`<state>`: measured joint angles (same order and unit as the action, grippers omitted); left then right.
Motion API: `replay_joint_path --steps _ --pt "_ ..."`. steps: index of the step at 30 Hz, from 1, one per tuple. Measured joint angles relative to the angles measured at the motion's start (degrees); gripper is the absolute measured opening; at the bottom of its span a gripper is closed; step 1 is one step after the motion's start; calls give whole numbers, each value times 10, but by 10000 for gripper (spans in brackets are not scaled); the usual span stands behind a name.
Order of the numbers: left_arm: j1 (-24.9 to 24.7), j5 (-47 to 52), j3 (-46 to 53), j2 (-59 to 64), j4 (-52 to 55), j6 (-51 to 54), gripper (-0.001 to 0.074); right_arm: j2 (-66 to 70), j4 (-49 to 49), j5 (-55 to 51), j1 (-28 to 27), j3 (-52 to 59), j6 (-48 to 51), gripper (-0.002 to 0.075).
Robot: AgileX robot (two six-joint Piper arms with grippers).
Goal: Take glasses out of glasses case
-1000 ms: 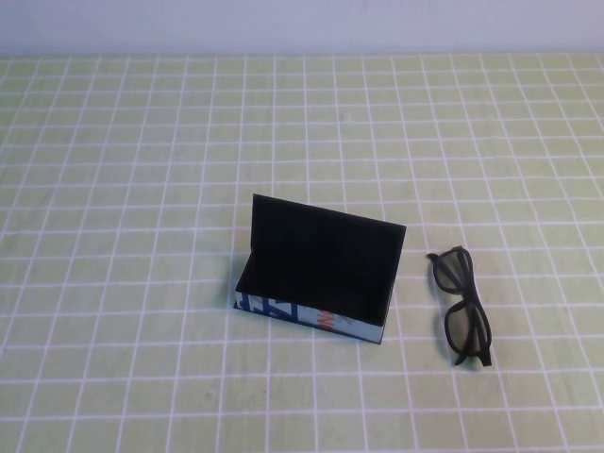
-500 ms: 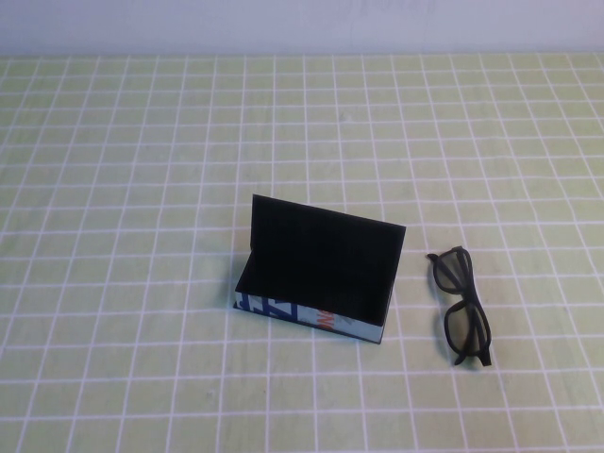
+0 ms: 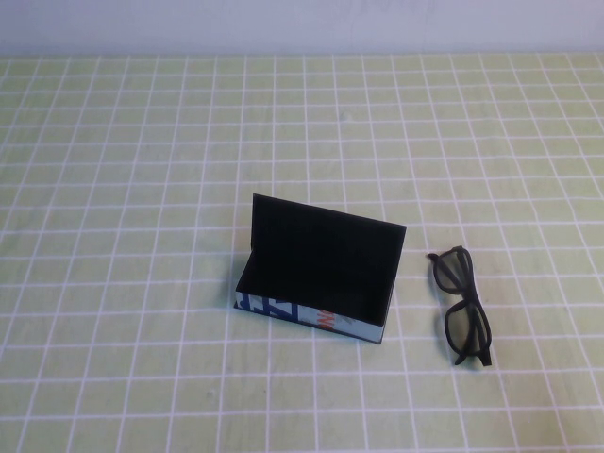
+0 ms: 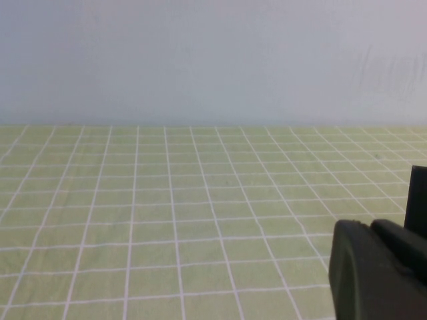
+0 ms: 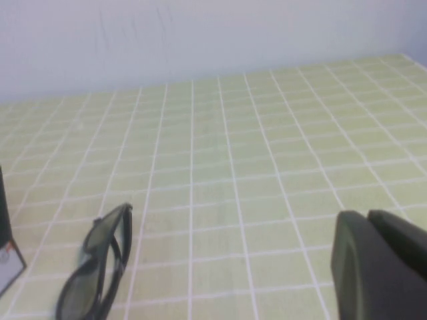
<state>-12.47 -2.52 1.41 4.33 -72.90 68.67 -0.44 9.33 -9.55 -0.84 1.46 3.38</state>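
Glasses (image 3: 461,306) flat on the green checked tablecloth (image 3: 123,189), out of the box, on the right side of the scene, just beside the glasses case (image 3: 317,272) but apart from it. Frame lying lengthwise from far to near, dark lenses up; also visible in the right wrist view (image 5: 99,263), folded, with nothing touching them. Glasses case at the middle of the table, black flap lid raised and leaning toward the far side, dark inside showing, light front side with blue and orange print facing the near edge. Case corner glimpsed at the edge of the right wrist view (image 5: 5,233).

Left gripper (image 4: 377,273) off to the left, out of the high view, only a dark part of it seen above bare cloth; jaws fully shut. Right gripper (image 5: 377,267) off to the right, near the glasses yet clear of them, holding nothing visible; jaws likewise fully shut.
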Motion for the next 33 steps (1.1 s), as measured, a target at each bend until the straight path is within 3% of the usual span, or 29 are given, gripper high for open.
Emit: replay_joint_path --steps 7,33 --pt "-1 4 0 0 0 0 -4 0 -2 -91 -2 2 0 -17" --pt "-1 5 0 0 0 0 -4 0 -2 -92 -2 2 0 -18"
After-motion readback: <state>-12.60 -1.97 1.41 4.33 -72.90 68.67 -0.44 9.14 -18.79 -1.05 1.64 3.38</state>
